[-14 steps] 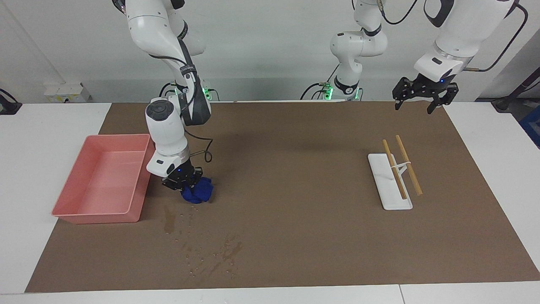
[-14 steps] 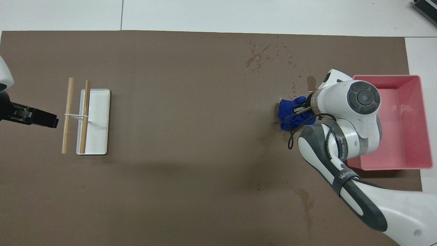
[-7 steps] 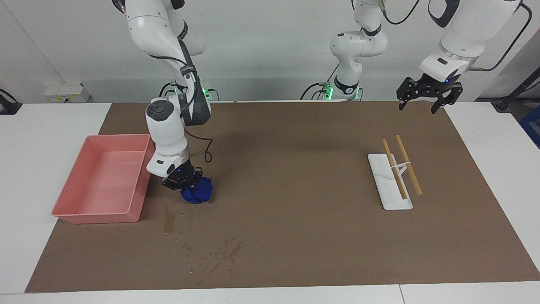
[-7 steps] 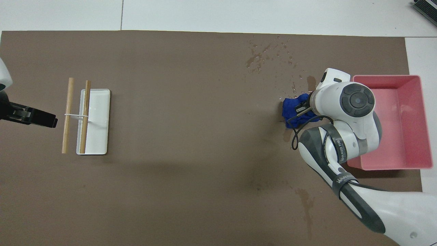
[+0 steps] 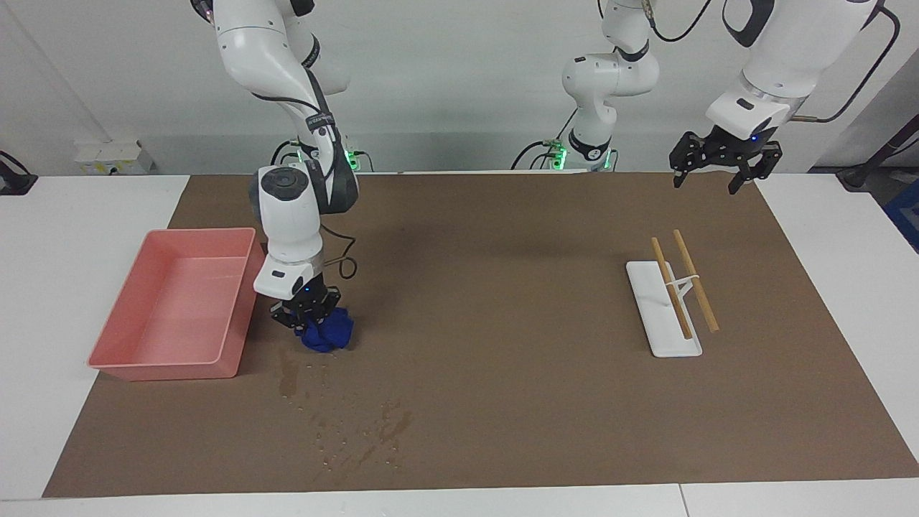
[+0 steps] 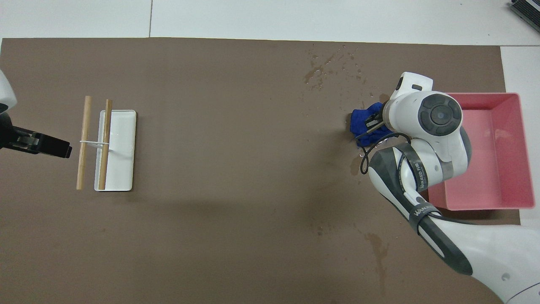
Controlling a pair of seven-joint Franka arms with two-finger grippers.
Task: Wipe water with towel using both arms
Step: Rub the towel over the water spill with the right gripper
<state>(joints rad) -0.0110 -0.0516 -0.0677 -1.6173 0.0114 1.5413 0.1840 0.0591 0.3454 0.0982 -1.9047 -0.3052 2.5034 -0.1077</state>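
Facing view has the brown mat [image 5: 502, 323] spread over nearly the whole white table [image 5: 72, 251], and on it, toward the right arm's end, the pink tray [image 5: 122, 359] sits empty with its long side just beside the action. Right arm [image 5: 291, 215] comes down steeply next to the tray, and its gripper [image 5: 305, 314] is down at mat level, pinched onto the blue towel [image 5: 329, 334], which bunches up under the fingers and presses on the mat; from overhead the towel [image 6: 362, 119] peeks out beside the wrist, close to the tray's wall [image 6: 481, 96]. Water [image 5: 359, 431] lies scattered in drops and streaks farther from the robots than the towel, the nearest wet patch just off the cloth's edge. Over at the left arm's end, the white rack [image 5: 664, 312] lies flat with two wooden sticks [image 5: 686, 283] propped across it. Left gripper [image 5: 721, 161] waits high in the air over the mat's corner near its own base, jaws spread apart and holding nothing.
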